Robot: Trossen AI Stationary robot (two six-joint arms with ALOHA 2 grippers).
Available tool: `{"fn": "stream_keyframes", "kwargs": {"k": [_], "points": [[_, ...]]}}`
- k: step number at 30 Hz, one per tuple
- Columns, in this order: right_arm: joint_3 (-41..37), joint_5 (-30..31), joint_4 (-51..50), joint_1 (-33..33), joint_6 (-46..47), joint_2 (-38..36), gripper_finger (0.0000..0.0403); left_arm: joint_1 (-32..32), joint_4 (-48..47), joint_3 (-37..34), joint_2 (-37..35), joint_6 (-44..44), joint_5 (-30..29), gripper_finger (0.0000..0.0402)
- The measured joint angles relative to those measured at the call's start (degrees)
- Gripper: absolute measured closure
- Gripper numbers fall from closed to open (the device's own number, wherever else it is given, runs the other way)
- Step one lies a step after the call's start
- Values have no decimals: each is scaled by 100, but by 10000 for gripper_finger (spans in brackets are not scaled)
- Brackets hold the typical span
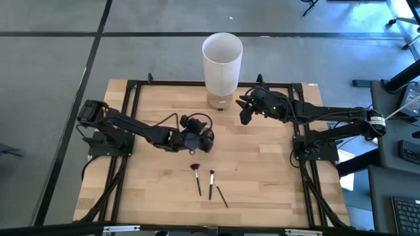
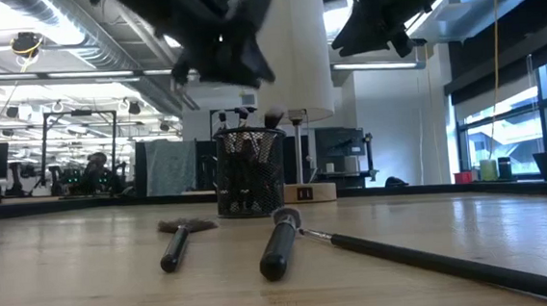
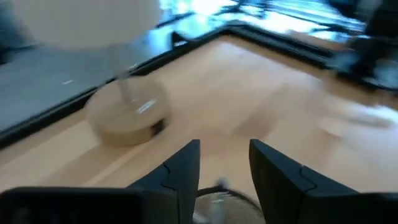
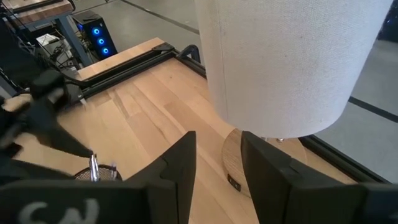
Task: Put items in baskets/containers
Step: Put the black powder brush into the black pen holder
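Three makeup brushes lie flat on the wood near the front edge: a fan-tipped one (image 1: 197,177), a thicker one (image 1: 211,184) and a thin long one (image 1: 222,196). In the low view they are the fan-tipped brush (image 2: 177,243), the thick one (image 2: 280,245) and the thin one (image 2: 426,256). The dark mesh cup (image 2: 249,179) stands upright at mid-table with several brushes in it. My left gripper (image 1: 198,139) hovers open right above the cup, whose rim (image 3: 229,200) shows between the fingers. My right gripper (image 1: 245,113) hangs open by the white cylinder's base.
The tall white cylinder (image 1: 222,60) on its wooden base (image 4: 245,163) stands at the table's far edge, close in front of my right gripper (image 4: 217,165). A black frame (image 1: 131,85) runs around the tabletop. Bare wood lies left and right of the loose brushes.
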Motion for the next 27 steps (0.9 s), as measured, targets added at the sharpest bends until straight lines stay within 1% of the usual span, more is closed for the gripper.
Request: {"fn": "stream_keyframes", "kwargs": {"k": [2,5,7,9,12,16,17,20,22,24,27], "points": [[0,0,-20,0,-1,0,276,-50,-63,2,-269,456,444,268],[0,0,-48,0,-17,0,276,-224,-297,6,-649,1037,1307,271],[0,-1,-71,0,-12,0,276,-381,-672,6,-831,1114,1850,274],[0,2,-103,0,11,0,276,-535,-1062,6,-927,680,2163,277],[0,-4,-109,0,124,0,276,-781,-1778,6,-910,-511,2184,281],[0,-14,-111,0,279,0,276,-1027,-2855,-7,-619,-1896,2414,284],[0,-17,-115,0,286,0,276,-1066,-2997,-7,-535,-2257,2518,284],[0,-53,-149,2,307,0,276,-1063,-3166,-5,-312,-3384,2898,280],[0,-55,-181,2,375,0,276,-990,-2998,-5,-197,-3993,3096,276],[0,-57,-219,2,443,0,276,-918,-2777,-1,-96,-4282,3235,272],[0,-57,-283,2,453,0,276,-857,-2583,3,101,-4387,3396,264]]}}
